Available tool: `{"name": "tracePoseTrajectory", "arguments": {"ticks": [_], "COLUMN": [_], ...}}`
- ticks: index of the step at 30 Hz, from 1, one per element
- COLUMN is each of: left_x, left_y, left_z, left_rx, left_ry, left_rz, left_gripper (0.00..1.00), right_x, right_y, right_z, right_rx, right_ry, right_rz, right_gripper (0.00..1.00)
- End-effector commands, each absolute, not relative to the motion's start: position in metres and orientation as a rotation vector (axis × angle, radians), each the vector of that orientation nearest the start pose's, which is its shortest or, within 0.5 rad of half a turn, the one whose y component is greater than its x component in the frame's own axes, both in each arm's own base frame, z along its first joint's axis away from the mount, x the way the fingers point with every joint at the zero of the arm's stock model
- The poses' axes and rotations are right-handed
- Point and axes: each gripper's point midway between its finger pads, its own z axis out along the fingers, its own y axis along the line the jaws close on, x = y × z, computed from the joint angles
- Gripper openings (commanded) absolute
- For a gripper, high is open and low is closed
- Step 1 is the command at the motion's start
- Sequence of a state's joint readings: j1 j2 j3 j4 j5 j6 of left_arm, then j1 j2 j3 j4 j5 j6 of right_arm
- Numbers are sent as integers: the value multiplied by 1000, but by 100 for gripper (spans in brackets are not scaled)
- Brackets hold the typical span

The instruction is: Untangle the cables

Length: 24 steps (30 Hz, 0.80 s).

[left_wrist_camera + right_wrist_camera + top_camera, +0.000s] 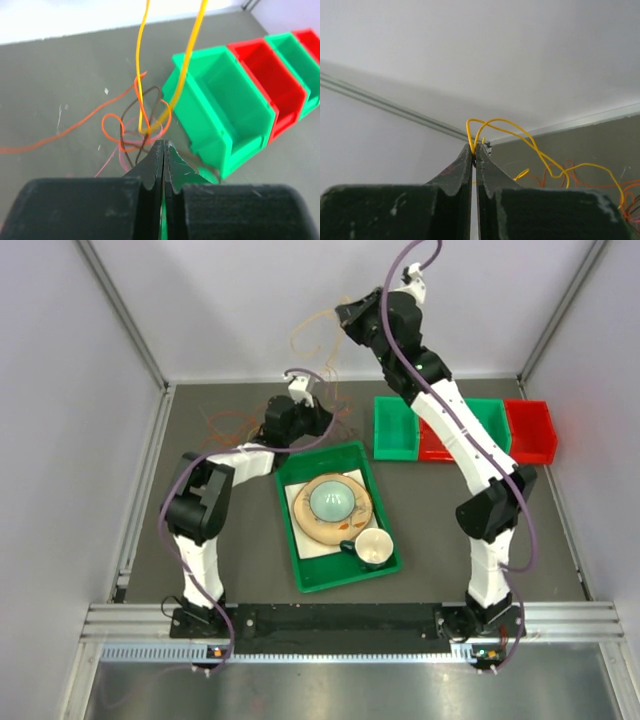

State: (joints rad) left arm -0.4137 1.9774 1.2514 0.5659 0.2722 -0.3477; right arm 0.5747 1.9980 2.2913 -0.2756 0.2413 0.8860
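Right tool (474, 146) pinches cables (490, 120); left tool (163, 142) closed against them, green bin (210, 135) alongside.

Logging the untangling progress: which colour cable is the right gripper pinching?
The yellow cable: it loops straight out of the right gripper's shut tips, while the orange cable and brown cable lie in the tangle lower down.
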Motion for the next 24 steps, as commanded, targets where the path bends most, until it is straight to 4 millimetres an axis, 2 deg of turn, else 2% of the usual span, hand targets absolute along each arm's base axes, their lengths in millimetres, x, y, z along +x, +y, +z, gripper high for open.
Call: {"name": "tracePoseTrajectory", "arguments": {"ticks": [1,2,3,4,5,6,7,9,13,17,18,21,22,23,24], "left_x": [493,491,492,489,488,490,489,490,492,493,494,492,492,488,487], "left_y": [-253,-247,-232,-224,-218,-204,-198,-185,-185,-196,-201,-220,-225,-238,-246], "left_z": [221,224,224,236,239,243,252,256,258,246,238,218,213,210,207], "left_rx": [297,299,277,273,272,249,241,223,219,215,208,223,227,240,248], "left_ry": [1651,1646,1651,1630,1626,1621,1606,1597,1603,1636,1662,1705,1712,1716,1717], "left_rz": [-765,-770,-765,-767,-775,-767,-765,-760,-768,-843,-872,-948,-964,-984,-996], "left_gripper": [0,0,0,0,0,0,0,0,0,0,0,19,29,48,56], "right_x": [506,512,514,516,520,520,522,525,526,527,526,526,528,526,526], "right_y": [253,237,230,223,210,205,202,194,199,208,212,224,231,233,236], "right_z": [499,493,490,489,481,480,479,473,469,473,474,480,476,485,484], "right_rx": [584,623,644,675,696,712,726,745,738,703,695,661,648,639,636], "right_ry": [1440,1438,1437,1428,1434,1428,1420,1425,1440,1444,1448,1460,1476,1462,1470], "right_rz": [945,932,928,939,922,921,935,936,959,1005,1018,1061,1054,1062,1062], "right_gripper": [0,0,0,0,0,0,0,0,0,0,0,0,0,0,0]}}
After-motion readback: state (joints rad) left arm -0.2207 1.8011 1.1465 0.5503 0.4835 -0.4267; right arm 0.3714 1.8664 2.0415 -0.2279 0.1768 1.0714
